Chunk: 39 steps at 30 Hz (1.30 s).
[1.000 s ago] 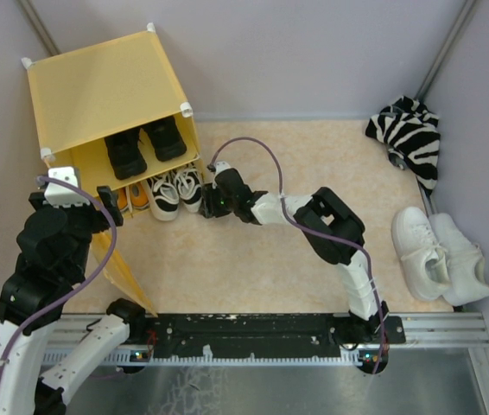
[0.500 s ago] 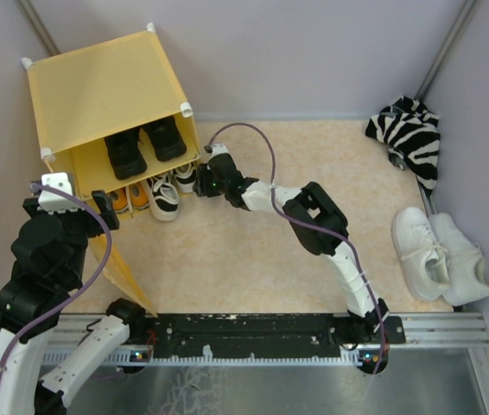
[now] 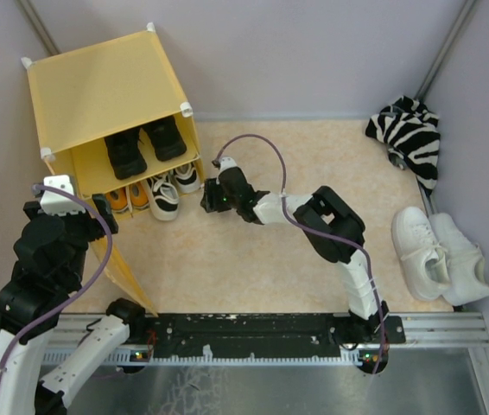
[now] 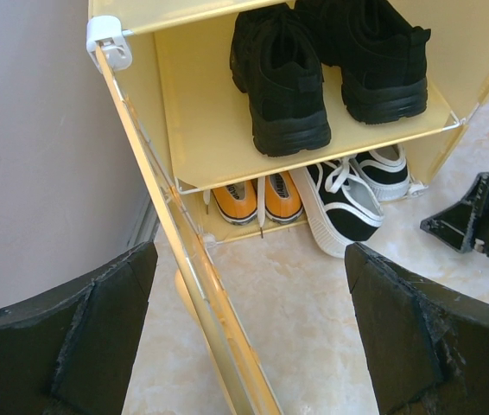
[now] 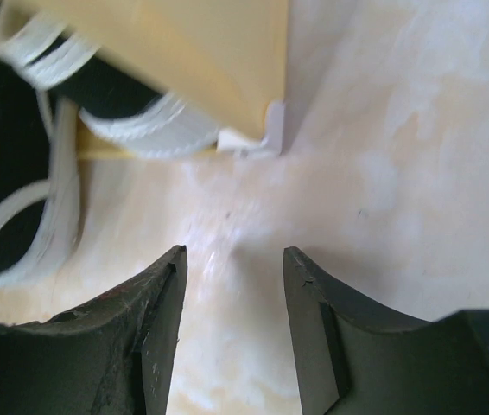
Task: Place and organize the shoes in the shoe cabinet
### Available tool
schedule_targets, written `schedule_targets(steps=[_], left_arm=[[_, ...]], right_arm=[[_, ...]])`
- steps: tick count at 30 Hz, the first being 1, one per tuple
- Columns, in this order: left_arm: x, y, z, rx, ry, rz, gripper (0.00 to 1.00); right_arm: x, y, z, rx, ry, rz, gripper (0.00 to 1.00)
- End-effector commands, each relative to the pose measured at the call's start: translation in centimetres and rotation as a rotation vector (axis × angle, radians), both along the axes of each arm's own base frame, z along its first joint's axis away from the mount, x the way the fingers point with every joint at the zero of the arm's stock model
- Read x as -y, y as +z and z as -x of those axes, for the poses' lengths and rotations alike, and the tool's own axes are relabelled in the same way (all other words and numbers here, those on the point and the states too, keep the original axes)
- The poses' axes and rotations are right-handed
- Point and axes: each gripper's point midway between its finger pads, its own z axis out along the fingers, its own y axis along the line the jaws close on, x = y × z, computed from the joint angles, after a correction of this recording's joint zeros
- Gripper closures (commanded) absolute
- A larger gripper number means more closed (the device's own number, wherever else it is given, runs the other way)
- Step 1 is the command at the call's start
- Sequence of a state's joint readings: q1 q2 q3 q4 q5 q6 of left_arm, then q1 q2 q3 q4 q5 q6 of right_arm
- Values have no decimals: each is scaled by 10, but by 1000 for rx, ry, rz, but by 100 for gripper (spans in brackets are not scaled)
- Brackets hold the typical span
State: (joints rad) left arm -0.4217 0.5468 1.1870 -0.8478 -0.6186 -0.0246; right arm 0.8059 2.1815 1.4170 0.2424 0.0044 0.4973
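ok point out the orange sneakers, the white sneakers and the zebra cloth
orange sneakers (image 4: 238,201): left wrist view, near end of one shoe
white sneakers (image 3: 417,248): top external view, upper of the inner shoe
zebra cloth (image 3: 411,137): top external view, middle of the bundle

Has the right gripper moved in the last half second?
Yes. The right gripper has pulled back from the front right corner of the shoe cabinet, moving toward the bottom of the top view.

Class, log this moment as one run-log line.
left end effector: open, astride door panel; right end effector: open, empty; black pair: shelf; orange sneakers, black-and-white sneakers: below; white sneakers: outside cabinet
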Motion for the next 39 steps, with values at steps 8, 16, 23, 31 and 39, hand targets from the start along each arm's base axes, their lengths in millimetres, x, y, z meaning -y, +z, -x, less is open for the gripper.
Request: schedule_targets(steps=[8,16,23,31,39], left_arm=[[2,0,-2,5,-7,5,4],[0,-1,0,-1,0,-1,4],[-1,-3,2,-1,-4,-3,4],[-2,-5,4,1,0,-4,4],[-2,-5,5,3,-4,-3,4]], right_arm=[[-78,98,65,174,310,-284,47],[-104,99,51,187,294,-398,46],[-116,75,31,139,246,-332,46],[-113,67,16,188,194,-293,76],[-99,98,-6,421,100,-232,100]])
